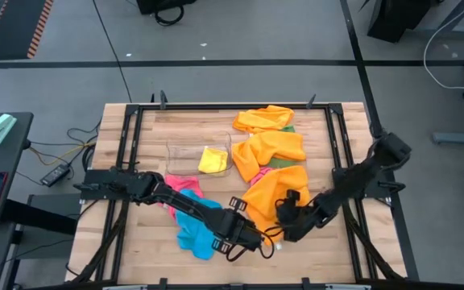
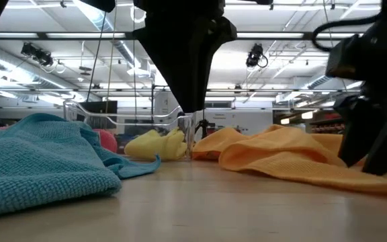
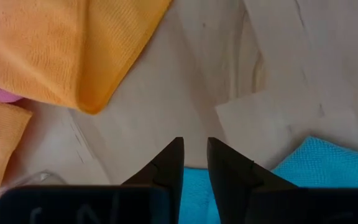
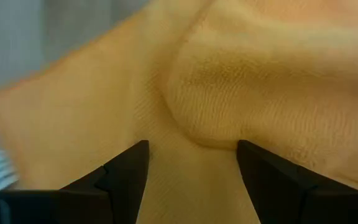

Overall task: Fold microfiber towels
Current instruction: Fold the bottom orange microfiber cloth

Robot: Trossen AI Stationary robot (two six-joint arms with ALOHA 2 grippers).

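Observation:
Several microfiber towels lie on the wooden table. A blue towel (image 1: 196, 232) lies crumpled near the front, a pink one (image 1: 185, 184) beside it. An orange towel (image 1: 274, 192) lies spread at the middle right, with two more orange ones (image 1: 266, 119) farther back over a green one. My left gripper (image 3: 194, 154) hangs above the bare table at the blue towel's (image 3: 328, 165) edge. It points down with a narrow gap and nothing between the fingers. My right gripper (image 4: 191, 152) stands open, slanting down close over the orange towel (image 4: 241, 81). My right gripper has its two fingers spread over a raised fold (image 4: 229, 112) of the orange towel, slanting down from the table's right. I cannot tell whether the fingertips (image 2: 381, 161) touch the cloth. The towel lies on the table.
A clear plastic bin (image 1: 185, 155) stands behind the pink towel with a yellow towel (image 1: 213, 159) in it. Black frame rails (image 1: 338, 137) run along the table's sides. Bare wood (image 1: 321, 258) shows at the front right.

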